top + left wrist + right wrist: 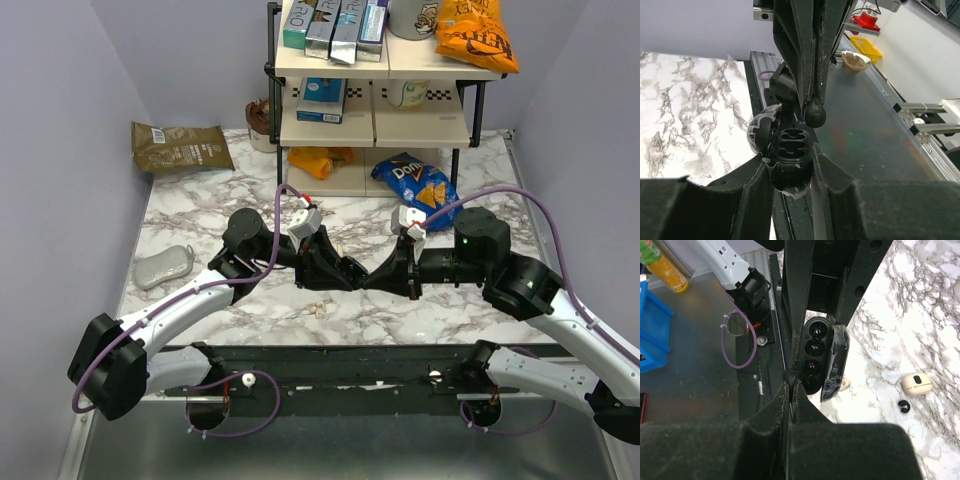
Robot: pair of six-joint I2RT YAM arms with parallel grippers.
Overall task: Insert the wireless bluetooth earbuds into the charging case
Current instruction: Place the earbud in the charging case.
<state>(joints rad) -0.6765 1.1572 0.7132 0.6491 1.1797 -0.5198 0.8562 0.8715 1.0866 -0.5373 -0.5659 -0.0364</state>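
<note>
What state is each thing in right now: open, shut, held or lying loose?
left gripper: shut on the black charging case.
black charging case: lid open, clamped between the fingers.
right gripper: shut on the black earbud.
black earbud: pinched just above the open case, not in yet.
loose black earbud: lying on the table.
pale pebble-shaped case: lying on the table, seemingly closed.

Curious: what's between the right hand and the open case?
A black earbud, pinched by the right hand, close to the open case; left wrist view.
</note>
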